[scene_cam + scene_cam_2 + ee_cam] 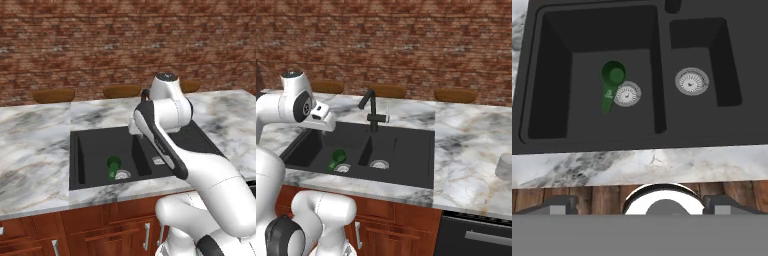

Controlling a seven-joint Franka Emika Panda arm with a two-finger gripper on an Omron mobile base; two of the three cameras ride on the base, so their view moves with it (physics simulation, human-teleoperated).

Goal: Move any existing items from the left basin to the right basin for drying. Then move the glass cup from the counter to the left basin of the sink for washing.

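A green scoop-shaped cup [613, 75] with a short handle lies in the left basin [557, 90] of the black sink, its handle beside the drain; it also shows as the green cup [114, 164] and the green cup [337, 157]. The right basin [704, 50] holds nothing but its drain. The glass cup [504, 166] stands upright on the marble counter far to the right of the sink. My gripper [641, 206] hangs high above the sink's front edge, open, fingertips [559, 205] wide apart with nothing between them.
A black faucet [372, 112] rises behind the divider between the basins. Marble counter [35, 150] surrounds the sink. Brown round stool tops [53, 95] line the far side before a brick wall. Wooden cabinet doors [100, 230] run below the counter.
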